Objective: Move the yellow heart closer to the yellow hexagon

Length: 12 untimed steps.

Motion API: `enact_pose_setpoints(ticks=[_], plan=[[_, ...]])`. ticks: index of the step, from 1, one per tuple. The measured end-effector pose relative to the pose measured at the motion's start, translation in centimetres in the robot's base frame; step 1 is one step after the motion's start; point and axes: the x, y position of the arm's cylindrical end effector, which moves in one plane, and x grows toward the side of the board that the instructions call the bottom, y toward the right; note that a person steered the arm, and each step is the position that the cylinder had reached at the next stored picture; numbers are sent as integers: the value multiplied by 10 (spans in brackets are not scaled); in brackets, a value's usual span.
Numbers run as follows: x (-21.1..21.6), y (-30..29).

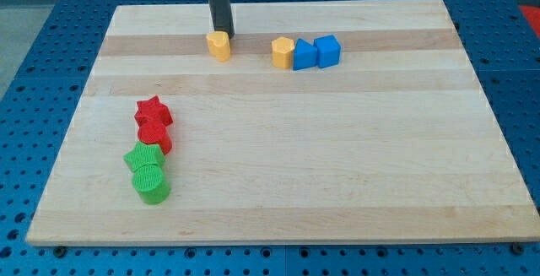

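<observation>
The yellow heart [219, 46] lies near the view's top, left of centre, on the wooden board [337, 158]. The yellow hexagon [283, 52] lies to its right, a short gap away, touching a blue block [304, 55]. My tip [224, 34] is the lower end of the dark rod. It stands just behind the yellow heart's top edge, touching or nearly touching it.
A second blue block, a cube [327, 51], touches the first on its right. At the view's left, a red star [153, 111] and a red block [155, 135] stand above a green block [144, 157] and a green cylinder [151, 184], all in one close column.
</observation>
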Motion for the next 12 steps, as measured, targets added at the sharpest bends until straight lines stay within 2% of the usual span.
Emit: enact_pose_setpoints(ticks=[1, 2, 4, 6, 8, 12], plan=[[4, 3], [-7, -26], [5, -60], [19, -60], [20, -11], [36, -6]])
